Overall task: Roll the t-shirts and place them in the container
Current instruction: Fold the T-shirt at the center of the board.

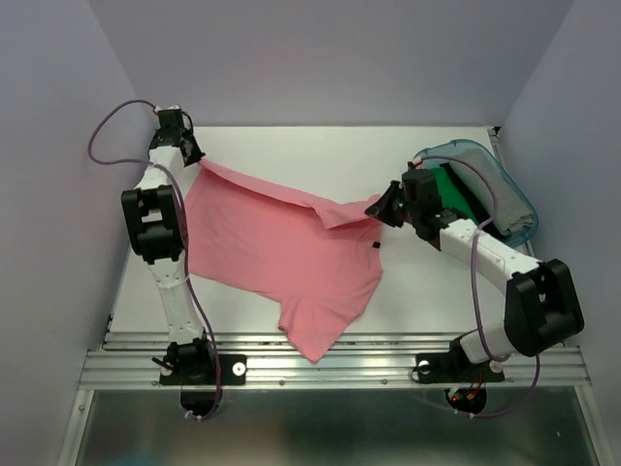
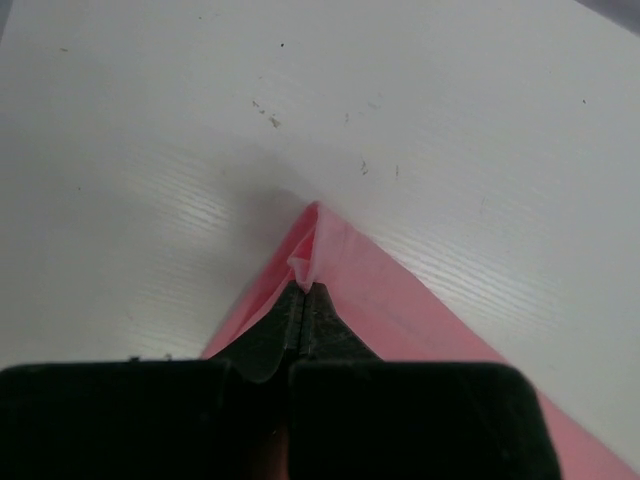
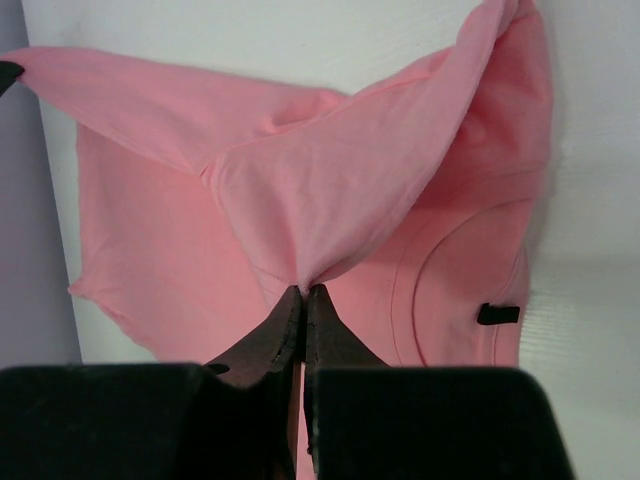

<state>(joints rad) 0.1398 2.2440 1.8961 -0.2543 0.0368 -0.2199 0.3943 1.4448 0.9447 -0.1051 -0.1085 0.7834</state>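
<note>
The left gripper (image 2: 305, 290) has its two dark fingers pressed together on a puckered corner of the salmon-pink t-shirt (image 2: 410, 305), whose cloth widens toward the camera over the white table (image 2: 180, 130), faintly speckled farther off.

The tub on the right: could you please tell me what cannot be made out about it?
- Top view: the right arm covers the tub's left rim.
- Both wrist views: the tub is outside the frame.
</note>
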